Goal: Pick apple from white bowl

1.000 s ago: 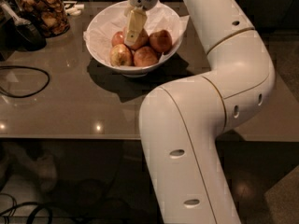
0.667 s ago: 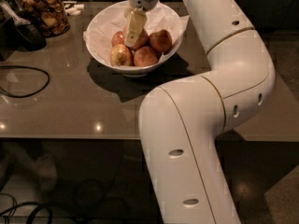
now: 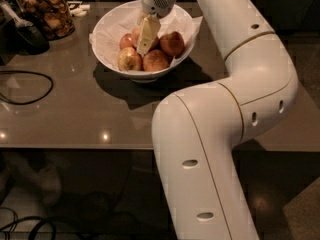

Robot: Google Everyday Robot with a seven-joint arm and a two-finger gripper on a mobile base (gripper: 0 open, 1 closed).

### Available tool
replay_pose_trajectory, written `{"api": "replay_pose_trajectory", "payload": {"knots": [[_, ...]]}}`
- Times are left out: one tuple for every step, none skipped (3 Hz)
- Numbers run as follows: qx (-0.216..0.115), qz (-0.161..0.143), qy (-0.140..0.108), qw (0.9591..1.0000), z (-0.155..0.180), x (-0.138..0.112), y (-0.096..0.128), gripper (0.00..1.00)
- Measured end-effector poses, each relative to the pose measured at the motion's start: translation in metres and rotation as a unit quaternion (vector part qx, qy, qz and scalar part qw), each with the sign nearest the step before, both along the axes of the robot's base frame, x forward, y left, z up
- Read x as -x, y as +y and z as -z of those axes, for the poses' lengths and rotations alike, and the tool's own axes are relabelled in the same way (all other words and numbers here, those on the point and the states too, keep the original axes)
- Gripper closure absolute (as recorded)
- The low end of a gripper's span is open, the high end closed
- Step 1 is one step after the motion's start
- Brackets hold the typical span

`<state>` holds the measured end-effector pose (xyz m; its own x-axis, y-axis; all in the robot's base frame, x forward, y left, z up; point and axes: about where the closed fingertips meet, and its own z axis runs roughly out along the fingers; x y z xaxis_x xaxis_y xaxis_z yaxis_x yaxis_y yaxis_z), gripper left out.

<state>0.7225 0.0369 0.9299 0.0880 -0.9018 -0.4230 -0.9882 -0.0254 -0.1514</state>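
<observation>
The white bowl, lined with crinkled white paper, stands at the back middle of the grey table and holds several apples. A pale pinkish-orange apple lies at the back left of the pile. A yellow-green streaked apple lies in front of it, and deeper red apples lie to the right. My gripper reaches down from above into the bowl, among the apples and just right of the pale apple. It hides the apples behind it.
A glass jar of brown pieces stands at the back left, with a black object beside it. A black cable loops on the left of the table. My white arm fills the right side. The table's front edge is near.
Almost nothing has changed. My gripper stays in the bowl among the apples, perhaps a touch lower.
</observation>
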Motion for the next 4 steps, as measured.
{"api": "replay_pose_trajectory", "payload": {"knots": [[0.000, 0.001, 0.008, 1.0000, 0.0061, 0.0008, -0.0036, 0.28], [0.000, 0.002, 0.009, 1.0000, 0.0066, 0.0009, -0.0037, 0.46], [0.000, 0.002, 0.009, 1.0000, 0.0066, 0.0009, -0.0037, 0.67], [0.000, 0.002, 0.009, 1.0000, 0.0066, 0.0009, -0.0037, 0.90]]}}
